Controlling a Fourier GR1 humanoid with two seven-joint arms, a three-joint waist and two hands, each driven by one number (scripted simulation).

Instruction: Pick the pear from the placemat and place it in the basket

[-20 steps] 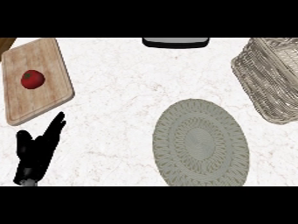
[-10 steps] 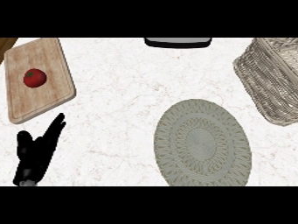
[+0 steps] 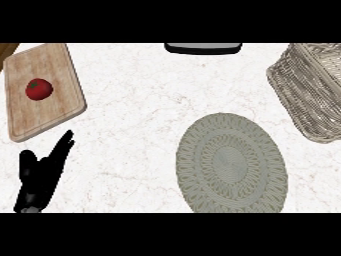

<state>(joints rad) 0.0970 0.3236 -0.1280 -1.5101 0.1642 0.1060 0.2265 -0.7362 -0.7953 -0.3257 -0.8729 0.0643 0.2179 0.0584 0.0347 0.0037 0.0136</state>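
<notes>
Pear: no pear shows anywhere in the head view, so its place, its long axis and which way it points cannot be told, nor how it lies relative to the robot hand.
Placemat (image 3: 232,162): one round, grey-green woven mat lying flat on the surface, lower right of centre, taller than wide in this view; its top is bare.
Basket (image 3: 317,90): one pale wicker basket at the right edge, up and to the right of the placemat, close to it but apart; part of it runs out of view, and what shows of its inside holds nothing.
Left robot hand (image 3: 44,175): one black hand at the lower left, fingers straight and pointing up and to the right, holding nothing; well apart from the placemat and far from the basket.
Right robot hand: does not show.
Cutting board (image 3: 51,107): one wooden board at the upper left, tilted, its lower edge just above the left robot hand's fingertips.
Tomato (image 3: 38,88): one red tomato with a green top, resting on the board.
Dark object (image 3: 202,48): one black, rounded shape at the top edge, cut off.
Surface (image 3: 143,115): white marbled.
</notes>
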